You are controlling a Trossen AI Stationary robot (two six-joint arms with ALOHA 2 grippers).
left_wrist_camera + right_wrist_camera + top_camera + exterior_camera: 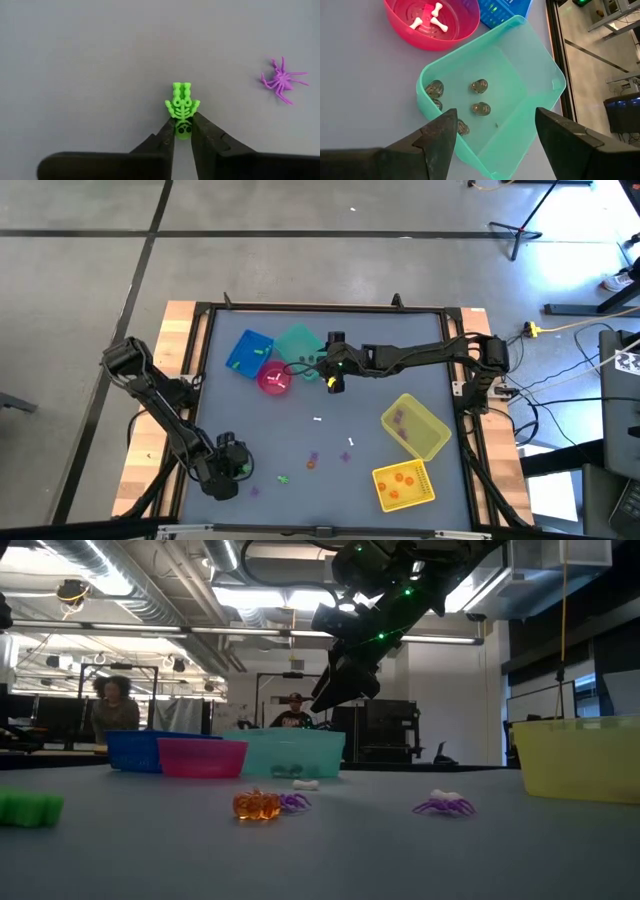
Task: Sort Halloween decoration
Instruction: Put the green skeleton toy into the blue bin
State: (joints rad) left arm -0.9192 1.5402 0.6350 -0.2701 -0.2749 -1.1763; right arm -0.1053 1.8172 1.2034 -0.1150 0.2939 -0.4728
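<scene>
While the low view hides the left arm altogether, the other views place it.

Left gripper (183, 131): near the table's (400, 480) front left corner; fingers narrowed onto the head end of a green skeleton (183, 106) that lies flat on the mat; whether it is lifted cannot be told; the arm's body covers only part of it from above.
Purple spider (281, 81): just beside the skeleton, apart from it; bare mat around both.
Loose trinkets: an orange piece (257, 805), another purple spider (443, 804) and a white bone (306, 784) sit mid-table, the first two close together; shapes too small to read from above; a green blur (30, 808) is cut by the low view's edge.
Blue bin (249, 352): back left; contents hard to make out.
Pink bin (432, 22): just beside the blue one; white bones (431, 16) inside; its rim is cut off in the right wrist view.
Teal bin (492, 107): touching or nearly touching the pink bin; dark grey pieces (481, 108) lie in it, one partly hidden behind a finger.
Right gripper (495, 135): hanging above the teal bin's near rim; fingers spread wide, nothing between them.
Yellow bins: one (415, 425) near the right edge with purple bits; one (404, 485) at the front with orange bits; open mat between them and the centre.
People (115, 705): beyond the table's far edge, dim.
</scene>
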